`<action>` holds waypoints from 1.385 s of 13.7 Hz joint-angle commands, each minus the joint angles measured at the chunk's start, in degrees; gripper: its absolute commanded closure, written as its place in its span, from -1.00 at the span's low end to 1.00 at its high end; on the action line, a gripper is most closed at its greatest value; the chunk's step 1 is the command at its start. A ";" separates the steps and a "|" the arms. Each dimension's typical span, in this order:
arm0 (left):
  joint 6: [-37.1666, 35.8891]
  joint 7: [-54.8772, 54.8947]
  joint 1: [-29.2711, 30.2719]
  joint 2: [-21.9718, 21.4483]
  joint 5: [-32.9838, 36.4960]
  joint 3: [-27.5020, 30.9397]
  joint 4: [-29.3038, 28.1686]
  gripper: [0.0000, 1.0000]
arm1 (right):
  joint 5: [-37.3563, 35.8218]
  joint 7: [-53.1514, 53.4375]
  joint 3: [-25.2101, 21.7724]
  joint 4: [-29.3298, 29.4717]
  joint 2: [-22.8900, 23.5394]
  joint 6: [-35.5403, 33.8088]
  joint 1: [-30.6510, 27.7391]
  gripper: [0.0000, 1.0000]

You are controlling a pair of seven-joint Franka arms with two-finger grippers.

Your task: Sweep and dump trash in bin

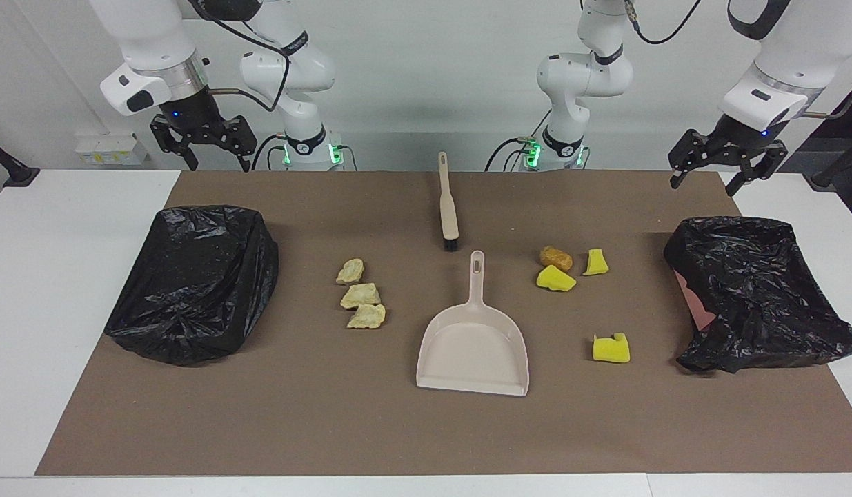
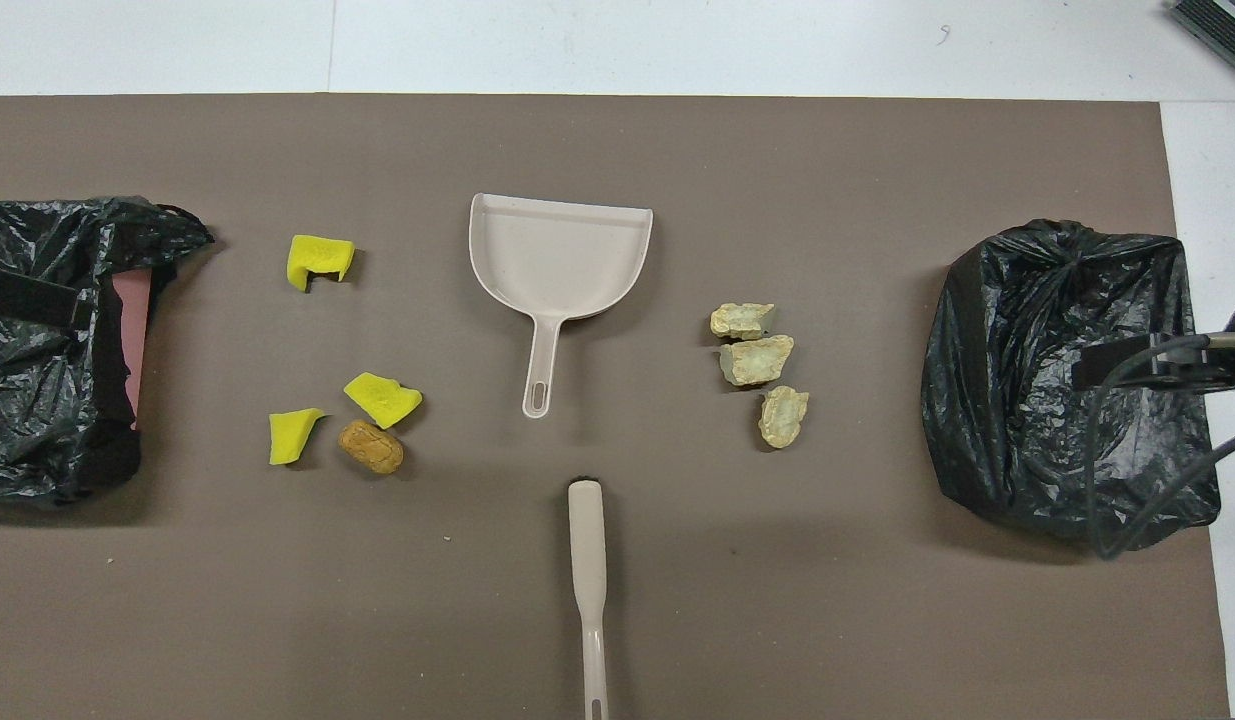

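Facing view shows both wide-open, empty claws, left gripper point(image 1: 724, 172) and right gripper point(image 1: 203, 148), raised at the mat's robot-side corners, so grasp brush point(image 1: 447, 203) and dustpan point(image 1: 475, 338) handles squarely before sweeping trash point(image 1: 361, 295)

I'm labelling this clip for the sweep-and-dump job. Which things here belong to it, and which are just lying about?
Job:
- yellow sponge pieces
- orange-brown lump
- beige crumbly pieces
- brush
- dustpan
- two bag-lined bins

Lying about:
- brown mat
- socket box by the wall
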 commanded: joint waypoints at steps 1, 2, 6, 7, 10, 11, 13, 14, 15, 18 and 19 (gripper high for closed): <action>0.14 0.63 0.31 -0.54 -0.27 -0.14 -0.51 -1.00 | -0.91 -1.16 0.30 -1.39 -1.11 0.79 -0.19 -1.00; 0.40 0.63 0.31 -0.54 -0.27 -0.14 -0.42 -1.00 | 0.22 -0.81 0.21 -0.95 -0.85 0.70 -0.54 -1.00; 0.14 0.63 0.48 -0.54 -0.27 -0.14 -0.42 -1.00 | 0.23 -1.07 -0.05 -0.25 -0.49 1.05 -0.89 -1.00; 0.23 0.63 0.48 -0.54 -0.27 -0.14 -0.42 -1.00 | 0.23 -0.90 -0.14 -0.25 -0.49 0.97 -0.89 -1.00; -0.03 0.46 0.31 -0.54 -0.27 -0.14 -0.42 -1.00 | 0.23 -0.98 -0.05 -0.25 -0.49 1.05 -0.89 -1.00; -0.03 0.46 0.04 -0.54 -0.27 -0.22 -0.42 -1.00 | 0.23 -0.98 -0.05 -0.25 -0.49 0.97 -0.89 -1.00; -0.64 0.20 -0.13 -0.71 -0.27 -0.14 -0.60 -1.00 | 0.23 -0.98 -0.05 -0.25 -0.49 1.05 -0.89 -1.00; -1.00 0.11 -0.22 -0.89 -0.27 -0.22 -0.51 -1.00 | 0.23 -0.98 -0.05 -0.25 -0.49 1.05 -0.89 -1.00; -0.83 0.02 -0.31 -0.89 -0.27 -0.22 -0.60 -1.00 | 0.23 -0.98 -0.05 -0.25 -0.49 1.05 -0.89 -1.00; -0.30 0.11 -0.49 -0.89 -0.36 -0.57 -0.69 -1.00 | 0.23 -0.98 -0.05 -0.25 -0.49 1.05 -0.89 -1.00; -0.38 0.02 -0.49 -0.89 -0.36 -0.84 -0.95 -1.00 | 0.23 -0.98 -0.05 -0.25 -0.49 1.05 -0.89 -1.00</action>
